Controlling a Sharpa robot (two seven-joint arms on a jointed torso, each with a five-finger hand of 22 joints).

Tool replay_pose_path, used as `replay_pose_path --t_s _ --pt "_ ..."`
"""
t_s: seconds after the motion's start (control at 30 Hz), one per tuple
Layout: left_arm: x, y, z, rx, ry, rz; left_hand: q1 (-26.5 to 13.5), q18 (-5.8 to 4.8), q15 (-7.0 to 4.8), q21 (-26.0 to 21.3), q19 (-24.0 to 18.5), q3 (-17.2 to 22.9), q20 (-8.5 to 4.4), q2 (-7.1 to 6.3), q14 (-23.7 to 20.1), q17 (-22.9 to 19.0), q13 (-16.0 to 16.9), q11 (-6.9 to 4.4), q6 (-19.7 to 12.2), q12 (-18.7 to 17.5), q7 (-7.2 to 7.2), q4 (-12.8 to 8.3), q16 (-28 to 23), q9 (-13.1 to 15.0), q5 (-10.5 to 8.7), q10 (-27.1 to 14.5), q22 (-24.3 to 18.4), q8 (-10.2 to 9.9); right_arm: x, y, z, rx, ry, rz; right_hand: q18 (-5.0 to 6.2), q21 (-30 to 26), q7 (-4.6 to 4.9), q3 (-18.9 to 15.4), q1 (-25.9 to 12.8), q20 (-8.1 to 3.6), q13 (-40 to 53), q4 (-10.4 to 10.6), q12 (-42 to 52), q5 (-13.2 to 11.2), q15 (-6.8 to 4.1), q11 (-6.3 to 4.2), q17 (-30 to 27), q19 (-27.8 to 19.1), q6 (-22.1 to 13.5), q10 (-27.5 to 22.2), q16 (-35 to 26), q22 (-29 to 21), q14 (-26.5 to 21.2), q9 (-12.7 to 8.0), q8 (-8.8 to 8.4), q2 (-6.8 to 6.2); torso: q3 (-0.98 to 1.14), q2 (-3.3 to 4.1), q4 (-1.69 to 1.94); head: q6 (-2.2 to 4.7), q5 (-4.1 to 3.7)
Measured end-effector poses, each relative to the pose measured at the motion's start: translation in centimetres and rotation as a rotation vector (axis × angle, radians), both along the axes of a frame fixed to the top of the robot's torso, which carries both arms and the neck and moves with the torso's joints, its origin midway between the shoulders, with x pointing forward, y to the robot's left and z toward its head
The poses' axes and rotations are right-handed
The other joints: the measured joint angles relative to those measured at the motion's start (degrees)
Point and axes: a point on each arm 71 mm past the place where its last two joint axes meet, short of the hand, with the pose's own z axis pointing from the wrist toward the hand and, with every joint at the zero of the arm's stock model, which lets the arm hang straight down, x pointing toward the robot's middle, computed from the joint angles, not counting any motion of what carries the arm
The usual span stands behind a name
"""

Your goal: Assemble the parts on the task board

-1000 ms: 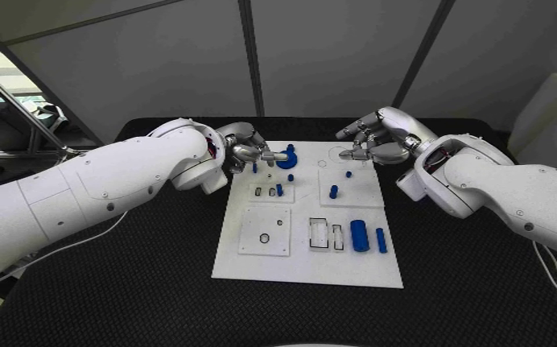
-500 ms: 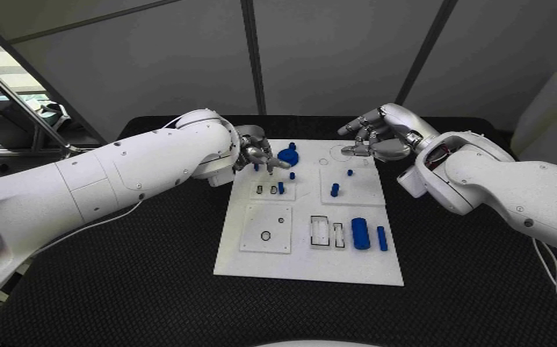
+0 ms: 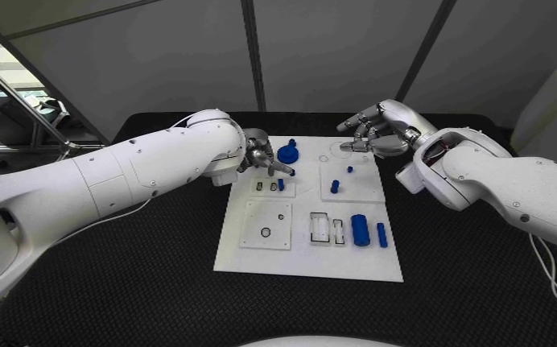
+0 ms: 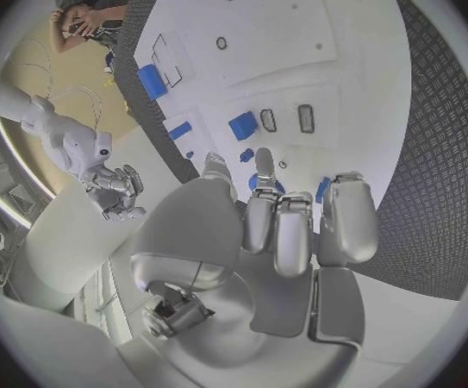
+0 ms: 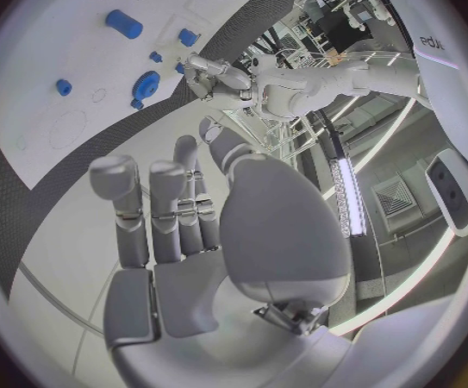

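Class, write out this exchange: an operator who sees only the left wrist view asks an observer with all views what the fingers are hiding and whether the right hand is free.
Operator: What is the blue shape behind the left hand?
Observer: The head view shows a round blue part on the far end of the task board, right beside that hand.
Operator: Is the right hand carrying anything?
Observer: No. In the right wrist view its fingers are spread apart with nothing in them.
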Motion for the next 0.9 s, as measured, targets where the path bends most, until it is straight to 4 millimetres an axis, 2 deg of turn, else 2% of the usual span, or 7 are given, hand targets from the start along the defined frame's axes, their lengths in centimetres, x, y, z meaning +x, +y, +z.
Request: replay_pose_path --t_s 0.4,0.9 --pt "-0.2 -0.5 -1.2 0.038 0.038 -0.029 0.0 0.01 0.0 0.0 0.0 -0.3 0.0 0.0 0.0 0.0 0.0 0.0 -0.2 0.0 -0.2 -0.1 0.0 0.7 0.0 0.0 0.1 0.0 0.1 0.2 -0.1 0.0 0.003 -0.002 0.0 -0.4 0.0 0.2 -0.2 0.0 -0.2 -0.1 0.0 0.0 0.0 0.0 -0.1 0.0 0.0 0.0 -0.5 -0.3 0.0 -0.1 0.0 0.22 0.0 0.0 0.05 -0.43 -0.02" --pt "-0.4 -0.7 -1.4 0.041 0.043 -0.035 0.5 0.01 0.0 0.3 0.2 -0.3 0.2 0.46 0.0 0.0 0.0 0.01 -0.2 0.4 -0.2 -0.1 0.0 1.8 0.0 0.0 0.8 0.0 0.3 0.1 -0.2 -0.003 0.006 -0.009 0.0 -0.4 0.0 0.2 -0.5 0.0 -0.3 -0.1 -0.2 0.3 0.0 0.0 0.0 0.0 0.0 0.0 -0.5 -0.3 0.0 0.0 0.0 -0.02 0.06 -0.02 0.08 -0.65 0.1"
